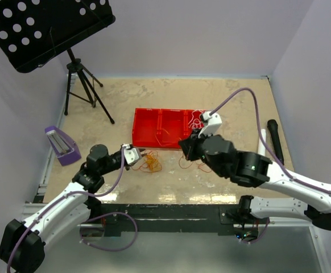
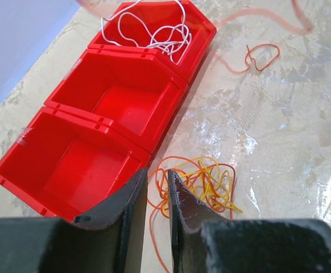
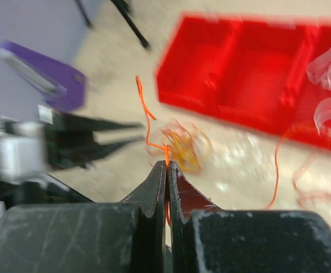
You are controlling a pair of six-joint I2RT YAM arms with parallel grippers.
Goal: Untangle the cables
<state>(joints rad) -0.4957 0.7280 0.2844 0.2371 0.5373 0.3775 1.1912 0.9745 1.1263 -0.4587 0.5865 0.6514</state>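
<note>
You've got three joined red bins (image 1: pixel 160 110) sitting mid beige table (image 1: pixel 154 91), a black perforated music stand (image 1: pixel 46 28) on its tripod (image 1: pixel 80 85) back left, a purple gadget (image 1: pixel 61 147) near the left edge, and a black cylinder (image 1: pixel 274 139) far right.

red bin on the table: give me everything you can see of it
The red bin looks like glossy moulded plastic: three open-topped compartments in a row. It sits flat on the table mid-workspace. A loose white cable lies in the compartment at the right arm's end; the other two show bare floor. An orange cable tangle lies beside its near side.
</note>
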